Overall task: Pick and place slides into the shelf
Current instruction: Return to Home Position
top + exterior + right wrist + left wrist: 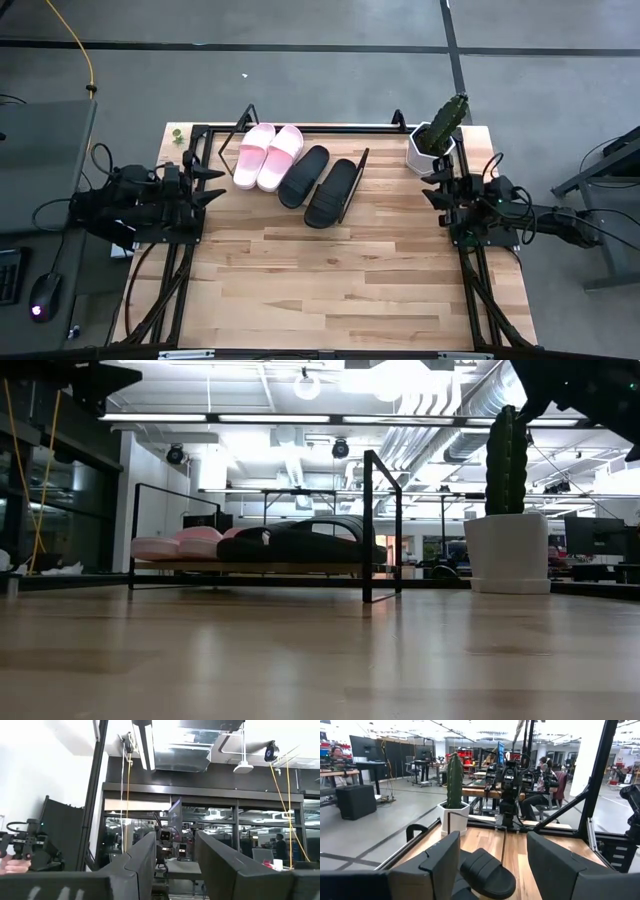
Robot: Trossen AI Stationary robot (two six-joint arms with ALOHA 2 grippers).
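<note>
Right gripper (174, 841), forward view.
Two dark fingers (137, 865) are held apart; a black frame post (93, 795) and yellow cables (287, 800) are seen beyond.

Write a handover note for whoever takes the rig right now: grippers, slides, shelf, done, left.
Left gripper: open, empty, at the left edge of the table.
Right gripper: open, empty, at the right edge.
Slides: two pink slides and two black slides lie side by side on the shelf.
Done: all four placed.
Left: no slide lies off the shelf; likely only parking the arms.
</note>
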